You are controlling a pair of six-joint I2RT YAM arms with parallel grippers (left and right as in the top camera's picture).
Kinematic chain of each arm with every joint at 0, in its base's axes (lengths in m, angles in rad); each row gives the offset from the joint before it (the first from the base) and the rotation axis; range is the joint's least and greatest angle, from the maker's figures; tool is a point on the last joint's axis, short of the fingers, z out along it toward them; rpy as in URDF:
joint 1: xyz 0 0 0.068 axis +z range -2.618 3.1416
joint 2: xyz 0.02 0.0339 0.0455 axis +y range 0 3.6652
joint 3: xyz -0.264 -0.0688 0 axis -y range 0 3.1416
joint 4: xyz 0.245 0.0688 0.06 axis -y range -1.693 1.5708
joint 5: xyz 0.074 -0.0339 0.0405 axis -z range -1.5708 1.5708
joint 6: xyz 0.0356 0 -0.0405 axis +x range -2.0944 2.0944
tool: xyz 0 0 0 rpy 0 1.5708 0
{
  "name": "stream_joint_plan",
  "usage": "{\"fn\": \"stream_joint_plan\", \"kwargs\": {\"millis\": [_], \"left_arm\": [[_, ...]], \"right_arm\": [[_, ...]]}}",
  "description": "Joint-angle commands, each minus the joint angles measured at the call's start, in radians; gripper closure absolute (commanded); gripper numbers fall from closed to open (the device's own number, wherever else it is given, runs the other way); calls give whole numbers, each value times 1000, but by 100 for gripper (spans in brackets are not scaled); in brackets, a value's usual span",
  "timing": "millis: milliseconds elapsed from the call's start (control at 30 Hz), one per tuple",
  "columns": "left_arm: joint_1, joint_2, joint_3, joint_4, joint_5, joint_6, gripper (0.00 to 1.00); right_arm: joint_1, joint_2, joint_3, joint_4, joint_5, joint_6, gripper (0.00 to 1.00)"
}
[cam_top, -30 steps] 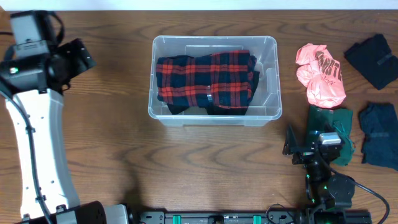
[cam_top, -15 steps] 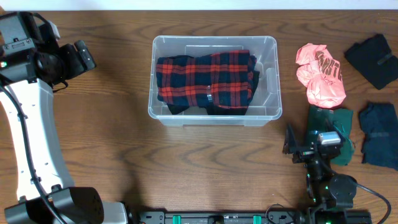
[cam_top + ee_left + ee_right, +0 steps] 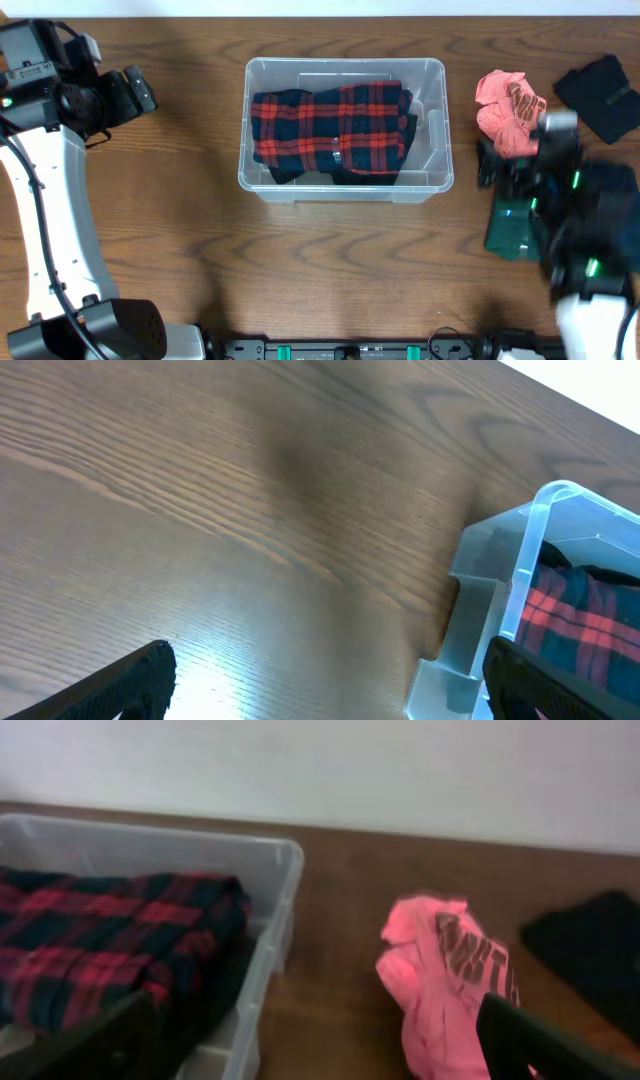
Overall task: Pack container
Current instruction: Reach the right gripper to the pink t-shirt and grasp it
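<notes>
dark wood-grain worktop [image 3: 330, 260] carries the container [image 3: 345, 188] at its middle: a clear, thin-walled rectangular bin with rolled rim and stepped corners, a soft red-and-navy plaid shirt [image 3: 330, 125] folded inside. it looks light, stiff yet slightly flexible, with glossy walls likely to slip, so the rim or a corner step seems the surest hold. a crumpled pink garment [image 3: 505, 105] lies just right of it, while the left end effector [image 3: 138, 92], well to its left, and the right end effector [image 3: 320, 1045], near its right side, both stand released, grasping nothing.

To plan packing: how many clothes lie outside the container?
4: a pink garment right of the container, a black garment further right, a green and a navy garment under the right arm, which may hide more.
</notes>
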Motion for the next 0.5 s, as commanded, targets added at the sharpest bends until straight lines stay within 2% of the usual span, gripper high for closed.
{"fn": "stream_joint_plan", "kwargs": {"millis": [0, 100, 200, 333, 467], "left_arm": [[4, 3, -6, 1, 5, 18, 2], [4, 3, -6, 1, 5, 18, 2], [4, 3, -6, 1, 5, 18, 2], [4, 3, -5, 1, 5, 18, 2], [4, 3, -6, 1, 5, 18, 2]], "right_arm": [[-25, 203, 206, -108, -61, -49, 1], [-25, 336, 324, -170, -73, -29, 1], [-25, 410, 355, -174, -112, 37, 1], [-37, 441, 354, -154, -102, 56, 1], [-134, 460, 354, -144, -87, 79, 1]]}}
